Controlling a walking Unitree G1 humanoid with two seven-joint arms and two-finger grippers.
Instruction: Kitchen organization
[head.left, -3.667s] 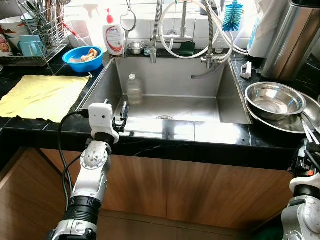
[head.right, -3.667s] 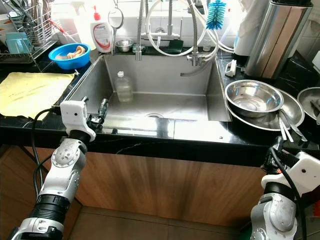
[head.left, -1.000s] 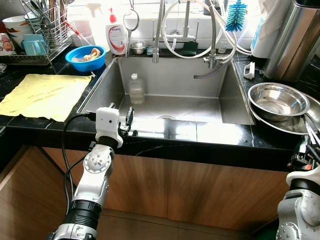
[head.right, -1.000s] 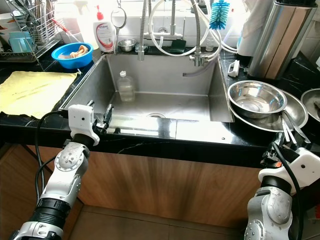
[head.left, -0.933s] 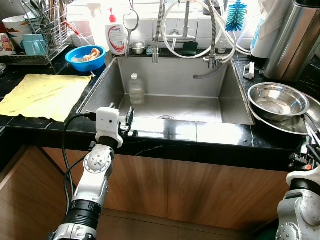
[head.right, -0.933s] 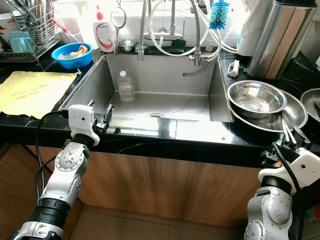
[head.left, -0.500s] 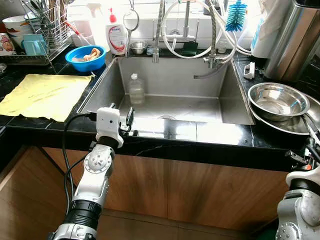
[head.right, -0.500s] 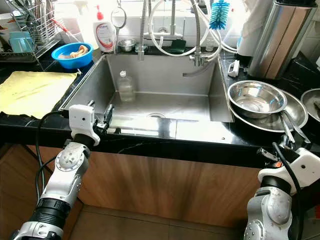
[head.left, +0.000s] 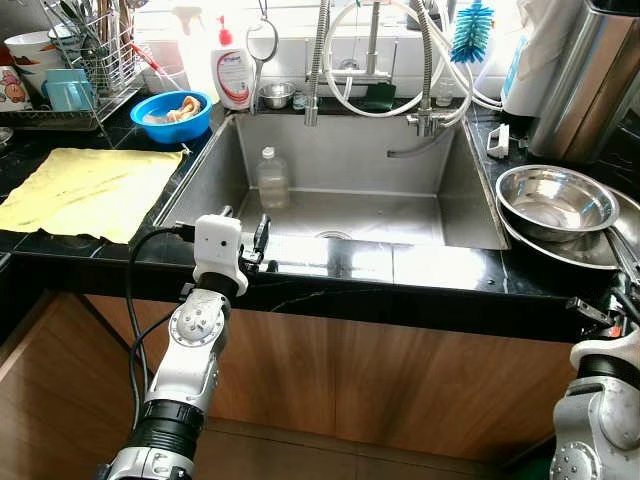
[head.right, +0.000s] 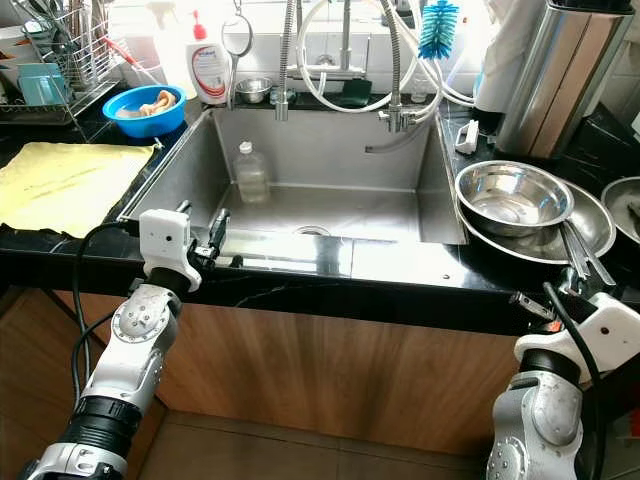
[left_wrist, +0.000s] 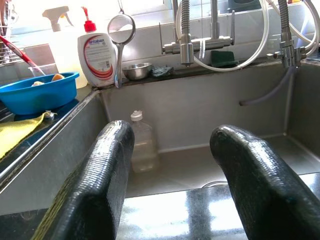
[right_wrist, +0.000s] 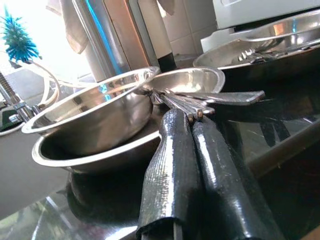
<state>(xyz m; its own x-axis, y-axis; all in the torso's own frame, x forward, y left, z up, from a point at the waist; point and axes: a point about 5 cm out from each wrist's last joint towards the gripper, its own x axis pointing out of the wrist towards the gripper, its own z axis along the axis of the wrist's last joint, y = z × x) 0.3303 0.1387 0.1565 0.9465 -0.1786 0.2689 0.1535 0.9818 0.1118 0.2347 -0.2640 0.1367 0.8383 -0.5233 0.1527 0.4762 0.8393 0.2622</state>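
A clear plastic bottle (head.left: 270, 178) stands upright at the back left of the steel sink (head.left: 345, 150). My left gripper (head.left: 258, 238) rests over the sink's front rim, open, with nothing between its fingers (left_wrist: 100, 175); the bottle (left_wrist: 144, 147) lies beyond them. Two nested steel bowls (head.left: 553, 201) sit on the black counter to the right, with metal cutlery (right_wrist: 210, 97) lying across the lower bowl's rim. My right gripper (right_wrist: 187, 117) is shut at the counter's front right edge, its tips just short of the cutlery.
A yellow cloth (head.left: 85, 190) lies on the left counter, behind it a blue bowl (head.left: 170, 115), a soap bottle (head.left: 231, 78) and a dish rack (head.left: 80, 60). Faucet hoses (head.left: 420, 70) hang over the sink. A tall steel canister (head.left: 590, 70) stands at the back right.
The whole view has shifted a little since the oldest frames. My right gripper has risen slightly at the counter edge. The left gripper has barely moved.
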